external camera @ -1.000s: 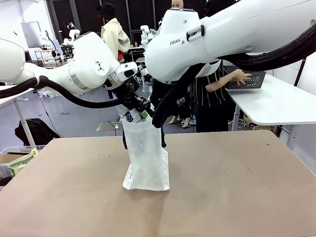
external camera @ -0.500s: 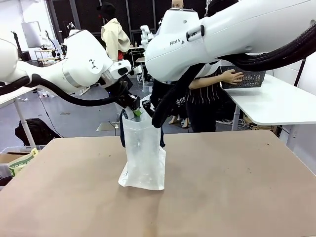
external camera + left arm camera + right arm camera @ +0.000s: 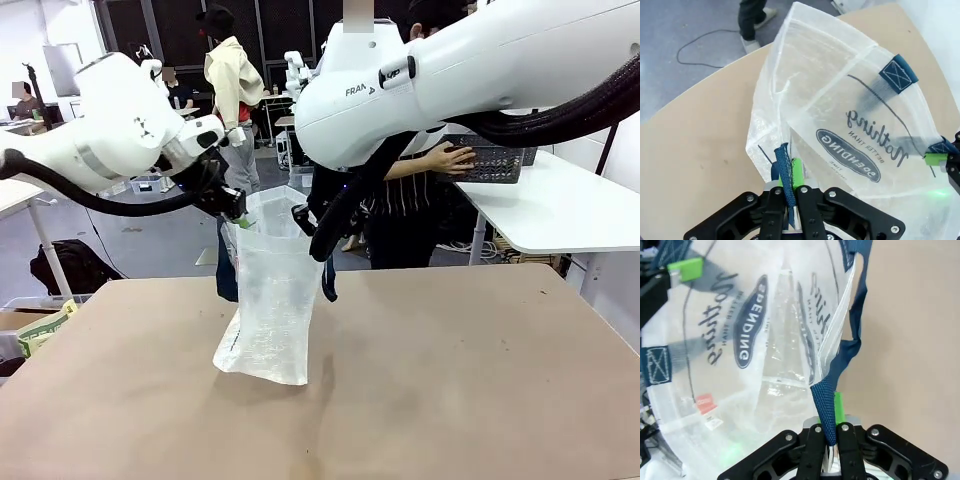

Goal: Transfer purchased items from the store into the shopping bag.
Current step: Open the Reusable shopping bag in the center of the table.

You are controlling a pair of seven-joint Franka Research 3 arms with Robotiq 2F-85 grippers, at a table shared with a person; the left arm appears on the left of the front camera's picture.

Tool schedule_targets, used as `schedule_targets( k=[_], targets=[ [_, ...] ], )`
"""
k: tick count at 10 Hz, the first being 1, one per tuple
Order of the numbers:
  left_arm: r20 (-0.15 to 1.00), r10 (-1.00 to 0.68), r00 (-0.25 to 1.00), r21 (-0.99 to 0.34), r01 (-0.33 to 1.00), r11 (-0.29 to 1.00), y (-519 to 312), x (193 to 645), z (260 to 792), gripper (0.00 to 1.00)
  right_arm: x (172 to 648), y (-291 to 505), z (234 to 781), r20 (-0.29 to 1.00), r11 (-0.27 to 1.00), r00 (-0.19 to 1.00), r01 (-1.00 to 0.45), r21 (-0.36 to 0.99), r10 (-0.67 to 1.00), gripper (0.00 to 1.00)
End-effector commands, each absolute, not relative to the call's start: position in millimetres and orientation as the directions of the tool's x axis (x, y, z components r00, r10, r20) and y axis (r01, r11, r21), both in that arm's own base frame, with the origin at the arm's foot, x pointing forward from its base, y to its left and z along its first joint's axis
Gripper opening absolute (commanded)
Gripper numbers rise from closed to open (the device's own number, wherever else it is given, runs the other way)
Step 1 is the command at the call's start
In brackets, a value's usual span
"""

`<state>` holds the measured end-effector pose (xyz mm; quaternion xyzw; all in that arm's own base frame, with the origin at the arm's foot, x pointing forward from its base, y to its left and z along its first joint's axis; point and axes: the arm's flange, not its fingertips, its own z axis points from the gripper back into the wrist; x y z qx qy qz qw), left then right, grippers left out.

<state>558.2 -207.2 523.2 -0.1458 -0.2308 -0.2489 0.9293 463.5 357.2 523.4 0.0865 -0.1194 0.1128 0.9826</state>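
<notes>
The whitish translucent shopping bag [image 3: 268, 300] stands on the brown table [image 3: 470, 380], leaning right with its mouth held wide. My left gripper [image 3: 232, 215] is shut on one navy strap handle [image 3: 785, 167], and its jaws [image 3: 790, 192] pinch the strap. My right gripper [image 3: 312, 238] is shut on the opposite navy handle [image 3: 826, 402], which runs down between its jaws [image 3: 829, 432]. Black print shows on the bag wall [image 3: 860, 145] and a red label [image 3: 704, 402] lower down. At the far right a person's hand rests on the store [image 3: 492, 160], a dark lattice basket. The purchased items are hidden.
The basket sits on a white side table [image 3: 560, 215] beyond the brown table's far right corner. A greenish bundle [image 3: 42, 328] lies off the left edge. Bare tabletop lies in front of and to the right of the bag.
My left gripper has pulled its handle to the left, spreading the bag's mouth and swinging the bag's base leftward. The person's hand and basket have shifted left. The right arm has held still.
</notes>
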Motion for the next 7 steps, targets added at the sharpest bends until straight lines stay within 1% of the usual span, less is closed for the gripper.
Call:
schedule_targets(
  k=[1, 3, 5, 6, 7],
  targets=[
    [0.522, -0.361, 0.773, -0.163, 0.506, 0.847, -193.6, 542.6, 515.7, 0.0, 462.4, 369.8, 526.8, 0.248, 0.966, 0.948, -0.233, 0.111, 0.2, 0.0],
    [0.501, -0.353, 0.79, -0.149, 0.481, 0.864, -181.5, 534.9, 508.9, 0.0, 455.2, 369.7, 528.9, 0.247, 0.967, 0.945, -0.241, 0.086, 0.214, 0.0],
    [0.469, -0.379, 0.798, -0.117, 0.482, 0.869, -176.6, 522.5, 495.2, 0.0, 449.9, 377.9, 528.4, 0.248, 0.959, 0.935, -0.276, 0.069, 0.251, 0.0],
    [0.455, -0.384, 0.803, -0.094, 0.472, 0.877, -170.4, 518.0, 488.1, 0.0, 447.6, 381.0, 529.1, 0.25, 0.956, 0.928, -0.291, 0.033, 0.275, 0.0],
    [0.487, -0.353, 0.799, -0.108, 0.456, 0.884, -161.0, 512.2, 486.0, 0.0, 447.4, 381.3, 528.7, 0.246, 0.957, 0.929, -0.291, 0.023, 0.277, 0.0]
  ],
)
